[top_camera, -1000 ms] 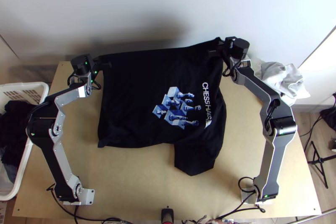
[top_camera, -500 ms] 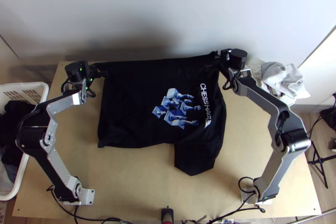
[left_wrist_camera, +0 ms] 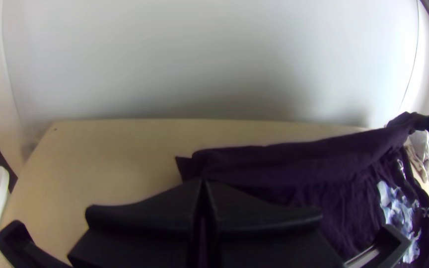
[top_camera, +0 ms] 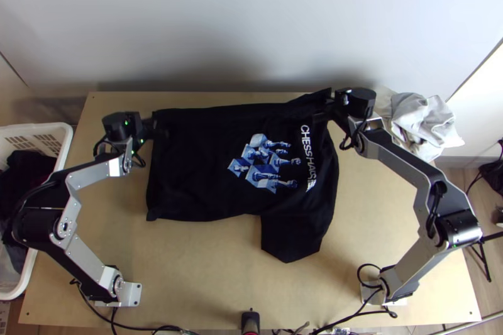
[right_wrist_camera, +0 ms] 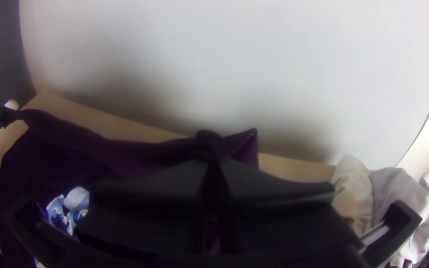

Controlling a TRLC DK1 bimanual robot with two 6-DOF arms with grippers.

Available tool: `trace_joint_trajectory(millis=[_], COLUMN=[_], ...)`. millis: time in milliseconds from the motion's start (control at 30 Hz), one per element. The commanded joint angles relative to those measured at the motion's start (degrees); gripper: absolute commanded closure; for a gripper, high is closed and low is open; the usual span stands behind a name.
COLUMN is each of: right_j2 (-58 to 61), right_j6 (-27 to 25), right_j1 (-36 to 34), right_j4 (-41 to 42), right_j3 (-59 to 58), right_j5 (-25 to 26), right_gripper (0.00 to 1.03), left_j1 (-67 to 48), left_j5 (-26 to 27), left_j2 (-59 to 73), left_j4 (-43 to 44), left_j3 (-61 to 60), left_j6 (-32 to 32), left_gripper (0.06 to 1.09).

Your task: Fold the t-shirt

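My left gripper (top_camera: 157,129) is at the far left corner of the black t-shirt (top_camera: 201,165), and my right gripper (top_camera: 324,110) at its far right corner. In the left wrist view the left gripper (left_wrist_camera: 203,186) is shut on the cloth's corner. Likewise the right gripper (right_wrist_camera: 213,164) pinches bunched cloth, with a small peak sticking up beside it. Between them the far edge runs as a raised, slack band; the rest lies spread, its blue print and white lettering facing up. One sleeve points toward the near edge.
Light grey cloth (top_camera: 421,118) lies heaped at the table's far right corner. A white basket (top_camera: 63,140) with dark clothes stands off the left edge. Behind the table rises a pale wall (top_camera: 251,21). Bare wood (top_camera: 207,272) shows in front of the shirt.
Both grippers have come nearer the table's near side, about equally far, carrying the shirt's far edge away from the wall. Table surface now shows behind that edge. The near part has stayed put.
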Motion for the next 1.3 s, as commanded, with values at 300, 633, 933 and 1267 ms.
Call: trace_joint_trajectory(millis=[300, 633, 933, 1267], right_j2=[-9.0, -11.7, -14.9, -17.3], right_j6=[2.4, 3.6, 2.7, 1.8], right_j1=[3.8, 4.6, 5.7, 6.9], right_j4=[-2.2, -3.2, -8.0, -10.3], right_j3=[-10.8, -15.9, -18.7, -23.0], right_j5=[-0.5, -0.5, -1.6, -2.5], right_gripper=[1.0, 1.0, 1.0, 1.0], left_j1=[-1.9, -1.5, -1.1, -1.2], left_j5=[1.6, 2.3, 2.9, 4.5], left_j2=[-9.3, -12.5, -15.3, -19.6], left_j4=[-4.8, -13.3, -16.8, -20.6], left_j3=[-9.7, -9.5, -11.9, -15.8], left_j6=[0.2, 0.6, 2.0, 3.3], left_gripper=[1.05, 1.05, 1.05, 1.05])
